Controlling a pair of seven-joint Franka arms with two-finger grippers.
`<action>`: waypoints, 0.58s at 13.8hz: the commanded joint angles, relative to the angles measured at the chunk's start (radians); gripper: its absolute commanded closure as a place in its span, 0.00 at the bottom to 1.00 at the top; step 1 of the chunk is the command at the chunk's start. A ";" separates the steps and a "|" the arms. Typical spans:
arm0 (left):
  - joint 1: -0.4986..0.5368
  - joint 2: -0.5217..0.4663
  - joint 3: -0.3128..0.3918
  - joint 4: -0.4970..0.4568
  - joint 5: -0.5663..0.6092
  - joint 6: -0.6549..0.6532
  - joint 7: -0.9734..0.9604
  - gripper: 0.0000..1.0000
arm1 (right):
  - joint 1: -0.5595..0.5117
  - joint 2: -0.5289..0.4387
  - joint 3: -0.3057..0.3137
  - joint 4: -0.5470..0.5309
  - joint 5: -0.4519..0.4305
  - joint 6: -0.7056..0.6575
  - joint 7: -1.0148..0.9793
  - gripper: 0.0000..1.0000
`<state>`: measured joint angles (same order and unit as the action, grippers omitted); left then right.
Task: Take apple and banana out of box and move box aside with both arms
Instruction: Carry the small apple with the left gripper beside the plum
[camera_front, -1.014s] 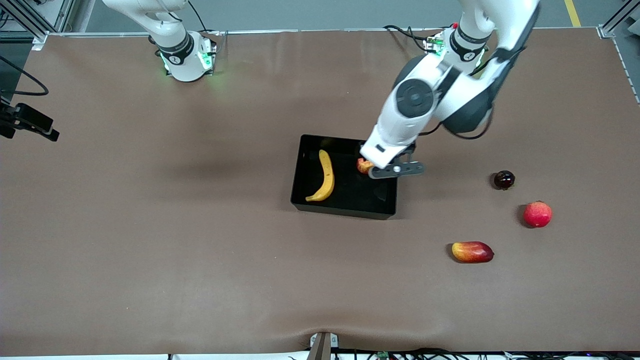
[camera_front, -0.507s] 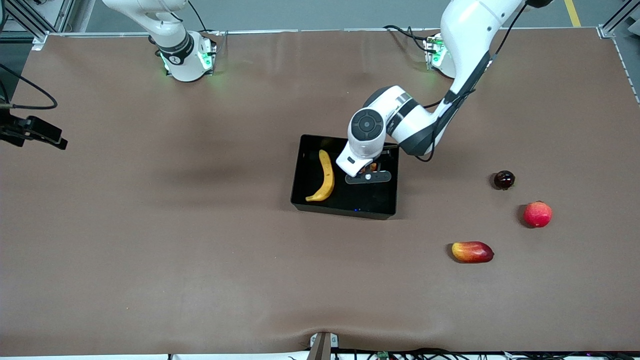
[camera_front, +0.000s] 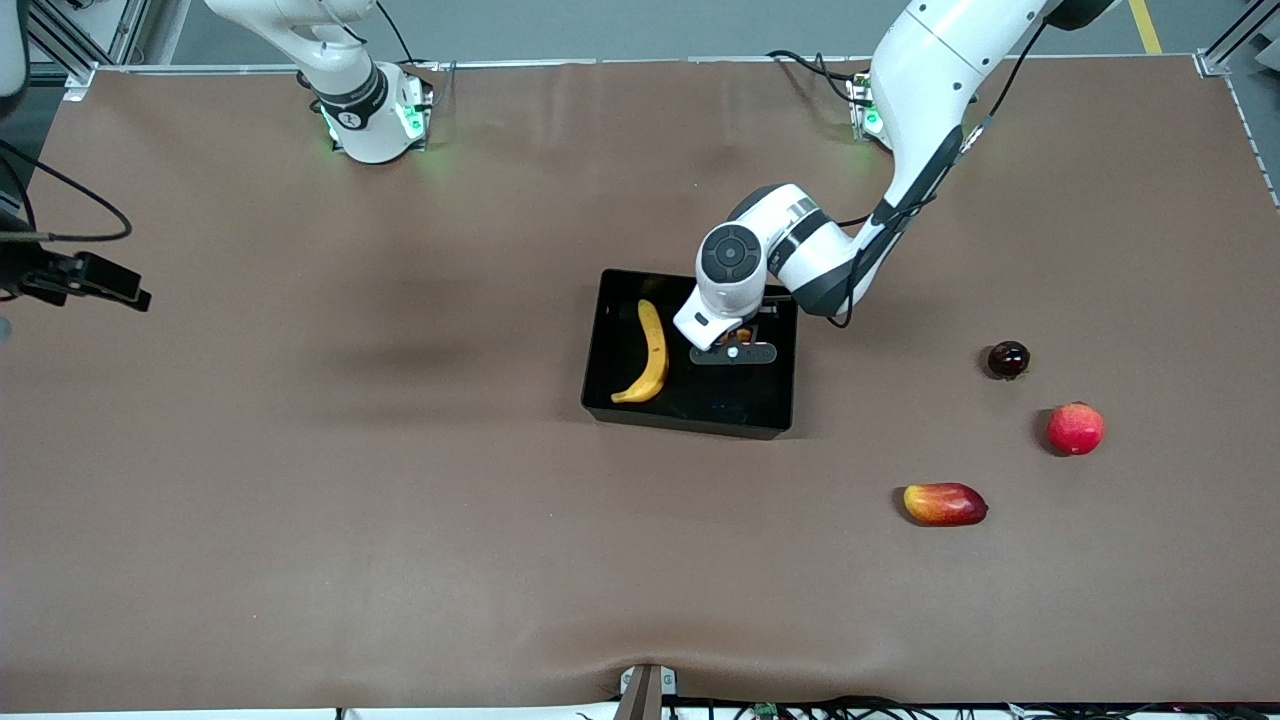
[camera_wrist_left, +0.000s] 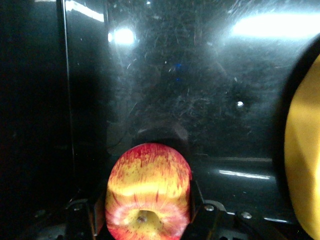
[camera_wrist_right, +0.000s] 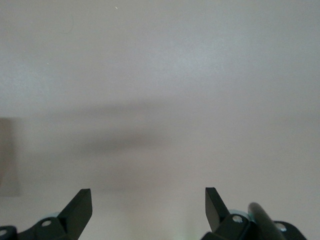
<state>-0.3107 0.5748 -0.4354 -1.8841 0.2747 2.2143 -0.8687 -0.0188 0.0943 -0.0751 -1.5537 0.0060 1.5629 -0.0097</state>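
The black box (camera_front: 690, 415) stands mid-table with the yellow banana (camera_front: 652, 352) lying in it. My left gripper (camera_front: 735, 340) is down inside the box beside the banana, closing on the small red-and-yellow apple (camera_wrist_left: 148, 192), whose sides sit between the fingers (camera_wrist_left: 197, 215). The apple is low down at the box's glossy floor (camera_wrist_left: 200, 75); I cannot tell whether it touches. The banana's edge shows in the left wrist view (camera_wrist_left: 302, 165). My right gripper (camera_wrist_right: 148, 200) is open and empty over bare table at the right arm's end; only a dark part of it (camera_front: 95, 282) shows in the front view.
Toward the left arm's end of the table lie an oblong red-yellow mango (camera_front: 945, 504), a pinkish-red round fruit (camera_front: 1075, 428) and a small dark round fruit (camera_front: 1008, 359). The mango is nearest the front camera.
My left gripper has come down into the box onto the apple and moved toward the banana. The right gripper's dark part has shifted slightly inward over the table.
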 joint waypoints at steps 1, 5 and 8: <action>0.018 -0.079 0.000 0.017 0.024 -0.040 -0.012 1.00 | -0.012 0.048 0.012 0.026 -0.006 -0.010 -0.010 0.00; 0.108 -0.202 -0.002 0.150 0.006 -0.220 0.074 1.00 | -0.001 0.074 0.014 0.024 -0.003 -0.010 -0.009 0.00; 0.214 -0.237 -0.003 0.215 -0.055 -0.283 0.189 1.00 | -0.001 0.076 0.014 0.023 0.035 -0.009 0.003 0.00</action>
<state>-0.1631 0.3537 -0.4316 -1.6926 0.2640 1.9731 -0.7531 -0.0151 0.1677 -0.0670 -1.5530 0.0139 1.5637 -0.0104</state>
